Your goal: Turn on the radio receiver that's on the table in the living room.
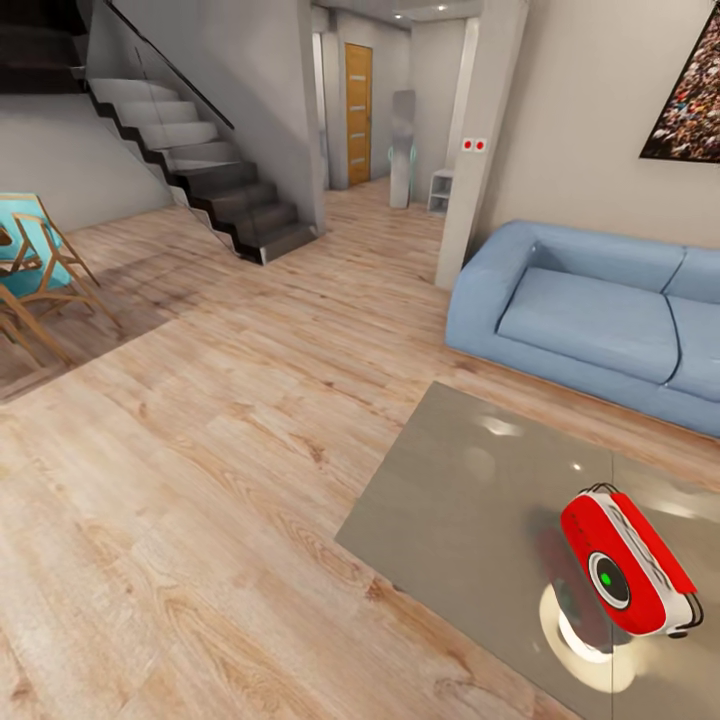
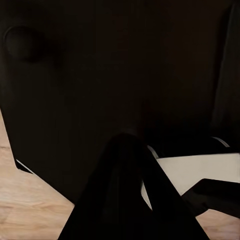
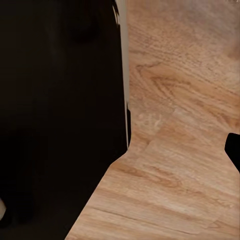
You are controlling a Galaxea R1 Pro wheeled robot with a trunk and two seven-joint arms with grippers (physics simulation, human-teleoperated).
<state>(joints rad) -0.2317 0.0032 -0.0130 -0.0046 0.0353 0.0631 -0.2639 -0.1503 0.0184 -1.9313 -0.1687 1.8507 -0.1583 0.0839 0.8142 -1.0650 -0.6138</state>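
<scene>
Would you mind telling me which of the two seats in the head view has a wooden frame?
The turquoise chair by the stairs: it stands on crossed bare-wood legs. The light-blue sofa beyond the table is fully upholstered, with no frame showing.

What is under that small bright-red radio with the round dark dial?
The small bright-red radio sits on the glossy grey table top, which mirrors it darkly beside a bright round glare. The contact patch beneath it is hidden.

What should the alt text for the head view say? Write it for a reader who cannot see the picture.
A small red radio receiver stands on a glossy grey table at the lower right of a living room with a wood plank floor. A light-blue sofa sits behind the table, with stairs at the far left.
</scene>
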